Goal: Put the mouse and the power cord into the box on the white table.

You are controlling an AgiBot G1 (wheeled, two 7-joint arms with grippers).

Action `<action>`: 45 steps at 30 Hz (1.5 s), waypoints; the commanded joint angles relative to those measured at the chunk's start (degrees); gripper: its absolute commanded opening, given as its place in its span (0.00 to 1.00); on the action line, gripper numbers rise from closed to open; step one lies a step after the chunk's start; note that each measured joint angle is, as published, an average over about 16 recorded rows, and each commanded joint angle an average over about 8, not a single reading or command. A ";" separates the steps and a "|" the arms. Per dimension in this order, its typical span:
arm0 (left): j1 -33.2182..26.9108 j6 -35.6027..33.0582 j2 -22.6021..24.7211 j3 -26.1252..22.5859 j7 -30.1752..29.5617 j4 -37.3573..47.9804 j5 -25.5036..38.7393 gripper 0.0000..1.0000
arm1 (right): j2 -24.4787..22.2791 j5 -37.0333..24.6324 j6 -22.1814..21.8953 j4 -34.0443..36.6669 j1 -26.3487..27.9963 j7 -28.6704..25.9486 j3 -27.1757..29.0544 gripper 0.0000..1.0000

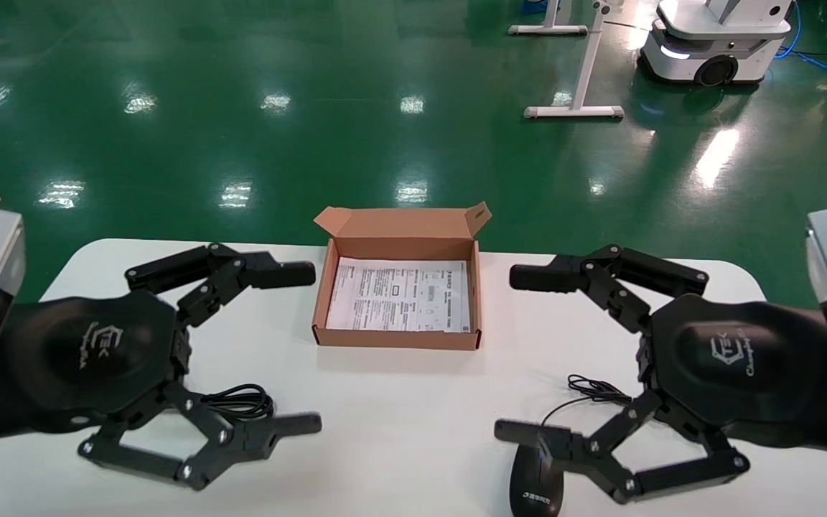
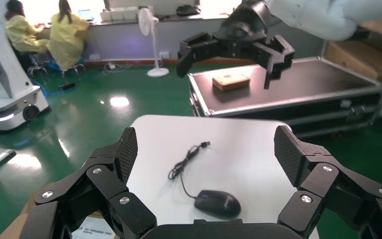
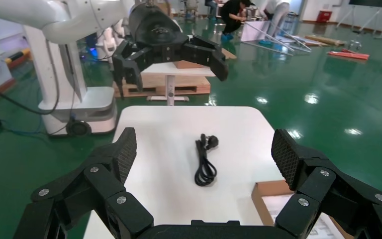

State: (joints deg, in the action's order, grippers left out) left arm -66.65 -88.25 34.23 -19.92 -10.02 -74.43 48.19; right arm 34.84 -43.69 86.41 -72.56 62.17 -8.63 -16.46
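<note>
The open brown box (image 1: 324, 301) sits at the back middle of the white table (image 1: 413, 416), a white printed sheet on its bottom. My left gripper (image 1: 302, 350) hovers open to its left, above the coiled black power cord (image 1: 245, 401), which it partly hides. The right wrist view shows the whole power cord (image 3: 205, 162) and a corner of the box (image 3: 266, 194). To the box's right my right gripper (image 1: 517, 353) hovers open over the black mouse (image 1: 535, 488) and its thin wire (image 1: 593, 391). The mouse (image 2: 218, 203) lies free in the left wrist view. Neither gripper holds anything.
The box's lid flap (image 1: 403, 222) stands up at its far side. Beyond the table's far edge is green floor with a white stand (image 1: 578, 72) and a white mobile robot base (image 1: 715, 43). A black flight case (image 2: 288, 89) stands off the table's right end.
</note>
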 commanded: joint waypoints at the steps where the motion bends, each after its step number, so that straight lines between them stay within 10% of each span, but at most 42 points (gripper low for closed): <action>1: -1.33 -1.27 -0.31 -0.72 -0.13 -0.69 1.54 1.00 | -0.03 0.32 -0.14 -0.10 -0.18 -0.22 0.12 1.00; 19: -23.49 -2.37 3.45 -28.15 16.96 15.87 35.33 1.00 | 3.07 -33.12 2.01 25.01 14.94 32.88 -14.34 1.00; 38: -31.73 0.88 15.33 -34.47 37.94 53.08 43.53 1.00 | 14.96 -45.64 -5.08 54.68 25.36 49.72 -19.94 0.98; 40: -32.00 1.48 16.25 -34.48 39.34 55.82 43.59 0.94 | 15.72 -45.77 -5.38 56.97 25.90 50.32 -20.00 0.78; 45: -32.33 2.84 17.66 -34.27 41.36 61.05 43.38 0.32 | 17.03 -45.92 -5.62 60.99 26.91 51.25 -20.06 0.15</action>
State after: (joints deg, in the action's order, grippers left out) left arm -98.95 -85.60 51.62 -54.24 30.88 -14.21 91.62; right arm 51.62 -89.66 80.84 -12.23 88.98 42.42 -36.53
